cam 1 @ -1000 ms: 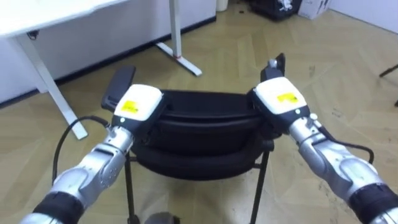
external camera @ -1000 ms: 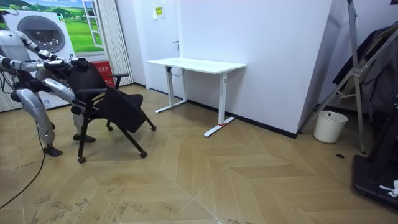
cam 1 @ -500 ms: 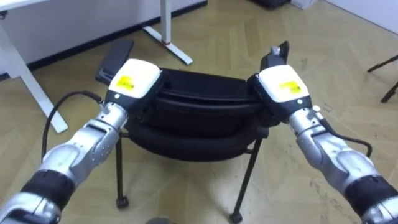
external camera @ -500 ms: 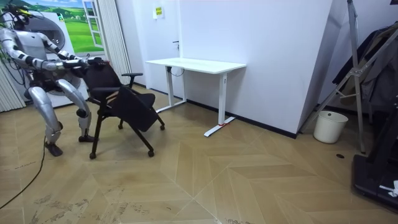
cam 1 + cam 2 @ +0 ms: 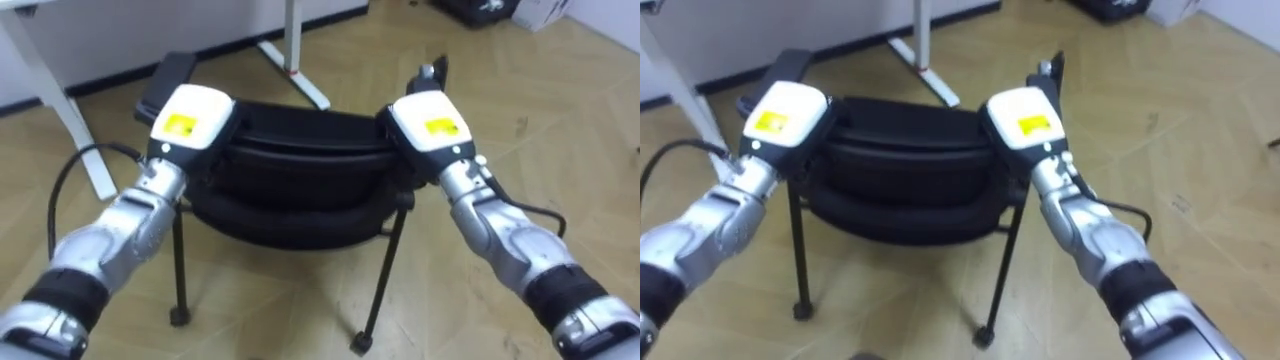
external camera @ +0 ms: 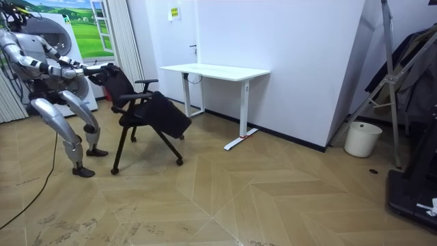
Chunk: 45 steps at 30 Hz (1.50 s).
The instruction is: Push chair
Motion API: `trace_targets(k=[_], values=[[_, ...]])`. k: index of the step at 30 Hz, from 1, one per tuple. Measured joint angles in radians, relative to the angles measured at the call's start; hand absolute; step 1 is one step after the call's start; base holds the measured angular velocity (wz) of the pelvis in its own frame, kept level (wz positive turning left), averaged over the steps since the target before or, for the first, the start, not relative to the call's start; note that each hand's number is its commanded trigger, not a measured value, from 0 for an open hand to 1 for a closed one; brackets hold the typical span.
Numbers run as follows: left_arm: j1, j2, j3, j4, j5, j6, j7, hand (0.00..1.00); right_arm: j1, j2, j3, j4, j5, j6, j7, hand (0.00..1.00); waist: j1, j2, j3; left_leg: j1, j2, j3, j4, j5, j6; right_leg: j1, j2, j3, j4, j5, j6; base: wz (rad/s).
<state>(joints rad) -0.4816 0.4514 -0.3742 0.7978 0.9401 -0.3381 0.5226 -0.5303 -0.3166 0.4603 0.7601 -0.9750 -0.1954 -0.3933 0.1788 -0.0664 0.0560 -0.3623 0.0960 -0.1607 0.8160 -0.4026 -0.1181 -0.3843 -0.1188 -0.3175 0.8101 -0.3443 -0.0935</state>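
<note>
A black chair (image 6: 147, 113) on thin wheeled legs stands on the wood floor, between me and a white desk (image 6: 215, 70). In the eye views I look down on its backrest (image 5: 300, 135) from behind. My left hand (image 5: 185, 115) rests on the backrest's top left corner and my right hand (image 5: 428, 122) on its top right corner. The white backs of both hands face up. The chair's armrest (image 5: 165, 75) sticks out past the left hand. In the room view I stand behind the chair with both arms stretched forward onto it.
The desk's white leg and foot (image 5: 295, 60) stand just beyond the chair, another leg (image 5: 75, 120) to its left. A white wall runs behind the desk. A white bin (image 6: 362, 139) and a dark rack (image 6: 410, 102) are far off at the room view's right.
The chair has rolled toward the desk, to the room view's right, and I have stepped after it. Both hands stay on the backrest's corners.
</note>
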Motion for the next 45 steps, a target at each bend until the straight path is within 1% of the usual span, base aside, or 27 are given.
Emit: trace_targets(k=[3,5,6,7,8,9,10,11,12,13,15,18,20,23,24,25,26,28,29,30,33,35,36,38,40,43,45], values=[[0.012,0.003,0.004,0.0,0.0,0.001,0.035,1.0,-0.008,-0.005,-0.001,-0.021,-0.011,0.0,0.017,1.0,0.009,-0.02,0.0032,0.007,0.029,0.033,0.0,0.019,-0.023,-0.001,0.004,-0.014,0.023,-0.037,-0.026,0.14],[0.017,-0.006,0.005,0.005,0.002,0.008,0.055,1.0,-0.015,-0.005,-0.003,-0.016,-0.015,-0.002,0.024,1.0,0.019,-0.023,0.0053,-0.012,0.051,0.059,0.072,0.044,-0.001,0.001,0.011,-0.021,0.047,-0.06,-0.038,0.01],[0.018,-0.005,0.005,0.006,0.005,0.011,0.064,1.0,-0.016,-0.004,-0.004,-0.016,-0.018,-0.004,0.028,1.0,0.035,-0.032,0.0036,-0.051,0.058,0.061,0.149,0.089,0.033,0.002,0.017,-0.021,0.056,-0.08,-0.048,-0.1],[0.016,-0.003,0.003,0.005,0.002,0.014,0.074,1.0,-0.02,-0.006,-0.002,-0.018,-0.008,-0.008,0.031,1.0,0.044,-0.036,0.0057,-0.122,0.055,0.05,0.288,0.171,0.082,0.001,0.019,-0.023,0.077,-0.099,-0.062,-0.15],[0.018,-0.003,-0.001,0.003,0.001,0.02,0.076,1.0,-0.02,-0.007,0.0,-0.024,-0.001,-0.009,0.036,1.0,0.055,-0.035,0.0051,-0.156,0.05,0.046,0.401,0.218,0.097,0.0,0.018,-0.023,0.095,-0.108,-0.081,-0.32],[0.026,-0.004,-0.008,-0.002,-0.009,0.031,0.08,1.0,-0.022,-0.008,0.002,-0.025,0.011,-0.01,0.049,1.0,0.078,-0.035,0.005,-0.222,0.024,0.049,0.692,0.259,0.087,0.008,0.012,-0.013,0.137,-0.132,-0.107,-0.29],[0.028,-0.003,-0.023,-0.003,-0.021,0.041,0.082,1.0,-0.027,-0.01,0.015,-0.014,0.035,-0.013,0.057,1.0,0.083,-0.038,0.0058,-0.276,-0.021,0.057,0.956,0.284,0.077,0.016,0.004,-0.009,0.158,-0.152,-0.114,-0.19],[0.029,-0.002,-0.033,-0.003,-0.031,0.049,0.082,1.0,-0.033,-0.012,0.023,0.001,0.044,-0.016,0.061,1.0,0.08,-0.041,0.0063,-0.301,-0.044,0.075,1.069,0.293,0.076,0.019,-0.005,-0.007,0.162,-0.156,-0.115,0.05],[0.03,-0.004,-0.042,0.007,-0.044,0.056,0.085,1.0,-0.052,-0.011,0.037,0.029,0.058,-0.031,0.069,1.0,0.081,-0.05,0.01,-0.346,-0.088,0.124,1.257,0.301,0.077,0.021,-0.022,0.006,0.16,-0.157,-0.114,-0.05],[0.031,-0.01,-0.042,0.021,-0.055,0.062,0.087,1.0,-0.077,-0.009,0.054,0.052,0.058,-0.042,0.072,1.0,0.09,-0.066,0.0232,-0.38,-0.12,0.165,1.375,0.303,0.079,0.028,-0.039,0.023,0.15,-0.151,-0.107,-0.07],[0.035,-0.026,-0.042,0.048,-0.075,0.063,0.096,1.0,-0.092,-0.012,0.065,0.077,0.057,-0.059,0.08,1.0,0.091,-0.067,0.0256,-0.435,-0.147,0.186,1.443,0.303,0.079,0.031,-0.042,0.036,0.129,-0.141,-0.105,-0.13],[0.045,-0.046,-0.055,0.067,-0.102,0.068,0.108,1.0,-0.098,-0.029,0.072,0.086,0.057,-0.085,0.08,1.0,0.098,-0.047,0.0274,-0.517,-0.179,0.191,1.383,0.301,0.08,0.035,-0.056,0.046,0.127,-0.14,-0.105,-0.08],[0.043,-0.058,-0.065,0.087,-0.109,0.069,0.13,1.0,-0.108,-0.038,0.081,0.096,0.056,-0.093,0.079,1.0,0.098,-0.042,0.0362,-0.544,-0.19,0.198,1.262,0.299,0.085,0.044,-0.066,0.056,0.125,-0.141,-0.103,-0.02],[0.05,-0.067,-0.079,0.097,-0.123,0.071,0.154,1.0,-0.11,-0.047,0.11,0.105,0.062,-0.093,0.046,1.0,0.095,-0.026,0.0384,-0.521,-0.159,0.206,0.873,0.286,0.095,0.051,-0.065,0.048,0.129,-0.153,-0.082,0.09],[0.052,-0.064,-0.081,0.092,-0.123,0.072,0.169,1.0,-0.106,-0.046,0.109,0.105,0.065,-0.093,0.024,1.0,0.08,-0.022,0.0371,-0.478,-0.147,0.206,0.663,0.286,0.096,0.052,-0.062,0.028,0.133,-0.167,-0.069,0.41],[0.058,-0.061,-0.086,0.078,-0.123,0.077,0.174,1.0,-0.093,-0.049,0.109,0.1,0.067,-0.091,0.002,1.0,0.066,-0.008,0.0262,-0.432,-0.135,0.21,0.47,0.285,0.096,0.059,-0.059,0.004,0.135,-0.179,-0.065,0.45],[0.059,-0.06,-0.088,0.069,-0.123,0.08,0.174,1.0,-0.086,-0.054,0.109,0.093,0.068,-0.089,-0.01,1.0,0.062,-0.01,0.0214,-0.405,-0.124,0.216,0.384,0.286,0.096,0.061,-0.055,-0.002,0.138,-0.184,-0.063,0.41],[0.07,-0.048,-0.097,0.039,-0.123,0.092,0.175,1.0,-0.062,-0.054,0.11,0.085,0.07,-0.075,-0.059,1.0,0.049,0.005,0.0209,-0.3,-0.102,0.24,0.161,0.286,0.095,0.081,-0.048,-0.02,0.157,-0.209,-0.056,0.25],[0.075,-0.048,-0.1,0.033,-0.123,0.096,0.174,1.0,-0.053,-0.054,0.111,0.083,0.07,-0.071,-0.07,1.0,0.047,0.013,0.0228,-0.279,-0.1,0.242,0.13,0.286,0.095,0.085,-0.048,-0.02,0.161,-0.217,-0.05,0.19],[0.083,-0.047,-0.1,0.008,-0.123,0.106,0.171,1.0,-0.038,-0.058,0.11,0.074,0.07,-0.069,-0.088,1.0,0.044,0.008,0.0157,-0.25,-0.1,0.244,0.092,0.285,0.095,0.089,-0.048,-0.019,0.169,-0.231,-0.041,0.12],[0.099,-0.039,-0.098,-0.041,-0.123,0.119,0.164,1.0,-0.021,-0.074,0.109,0.044,0.071,-0.068,-0.103,1.0,0.051,0.006,0.0112,-0.212,-0.083,0.246,0.06,0.256,0.097,0.084,-0.049,-0.019,0.176,-0.251,-0.02,0.04],[0.097,-0.039,-0.099,-0.051,-0.123,0.123,0.161,1.0,-0.021,-0.075,0.109,0.04,0.075,-0.063,-0.11,1.0,0.054,-0.001,0.0075,-0.188,-0.086,0.244,0.038,0.217,0.09,0.078,-0.05,-0.018,0.178,-0.265,0.006,0.03],[0.1,-0.034,-0.099,-0.052,-0.12,0.123,0.161,1.0,-0.02,-0.076,0.109,0.034,0.074,-0.056,-0.11,1.0,0.063,-0.011,0.001,-0.169,-0.095,0.246,0.007,0.201,0.098,0.08,-0.053,-0.015,0.176,-0.27,0.022,0.0],[0.094,-0.029,-0.099,-0.052,-0.11,0.123,0.162,1.0,-0.019,-0.073,0.109,0.033,0.075,-0.048,-0.11,1.0,0.073,-0.025,-0.0007,-0.15,-0.106,0.245,-0.019,0.182,0.113,0.091,-0.055,-0.016,0.166,-0.277,0.049,0.04],[0.092,-0.023,-0.098,-0.056,-0.098,0.123,0.175,1.0,-0.02,-0.072,0.11,0.03,0.074,-0.043,-0.111,1.0,0.081,-0.029,-0.0028,-0.151,-0.108,0.251,-0.01,0.163,0.129,0.115,-0.055,-0.026,0.156,-0.289,0.097,0.06],[0.075,-0.022,-0.096,-0.054,-0.096,0.122,0.195,1.0,-0.034,-0.072,0.116,0.018,0.08,-0.027,-0.122,1.0,0.105,-0.021,-0.0022,-0.159,-0.105,0.249,0.045,0.099,0.14,0.118,-0.078,-0.059,0.2,-0.265,0.112,-0.06],[0.058,-0.022,-0.087,-0.054,-0.088,0.123,0.196,1.0,-0.049,-0.069,0.118,0.011,0.087,-0.013,-0.122,1.0,0.111,-0.014,-0.0025,-0.179,-0.109,0.233,0.096,0.058,0.144,0.087,-0.095,-0.084,0.293,-0.22,0.08,0.11]])
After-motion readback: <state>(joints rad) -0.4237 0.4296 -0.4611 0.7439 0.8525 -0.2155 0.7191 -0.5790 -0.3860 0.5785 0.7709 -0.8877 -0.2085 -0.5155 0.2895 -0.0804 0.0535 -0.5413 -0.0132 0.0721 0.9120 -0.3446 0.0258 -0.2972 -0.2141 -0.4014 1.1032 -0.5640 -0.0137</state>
